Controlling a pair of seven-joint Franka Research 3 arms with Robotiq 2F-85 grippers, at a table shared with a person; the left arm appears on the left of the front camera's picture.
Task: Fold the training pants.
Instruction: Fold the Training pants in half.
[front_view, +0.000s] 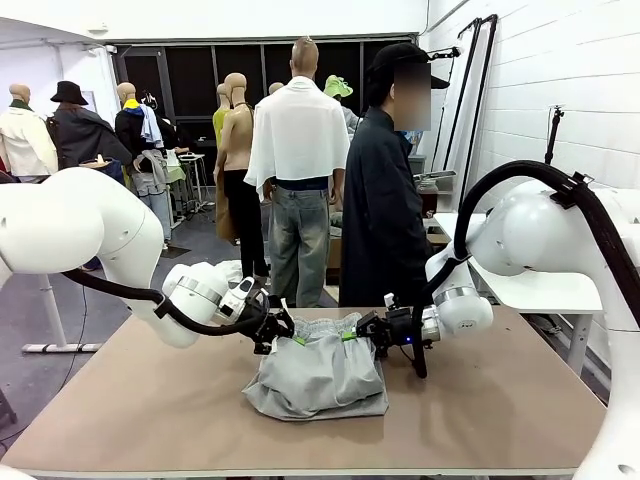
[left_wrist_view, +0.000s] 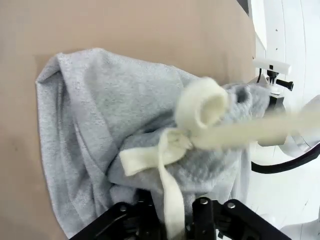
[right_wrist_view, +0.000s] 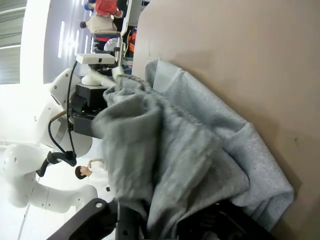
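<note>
The training pants (front_view: 318, 378) are soft, matt grey jersey cloth with a fine heathered grain, and their drawstring (left_wrist_view: 172, 150) is a flat woven cotton-like tape, cream and slightly fuzzy. The table (front_view: 500, 410) top is a smooth, matt brown board. Both arms wear glossy white plastic shells, the left gripper (front_view: 283, 332) and right gripper (front_view: 362, 331) matt black with green pads
</note>
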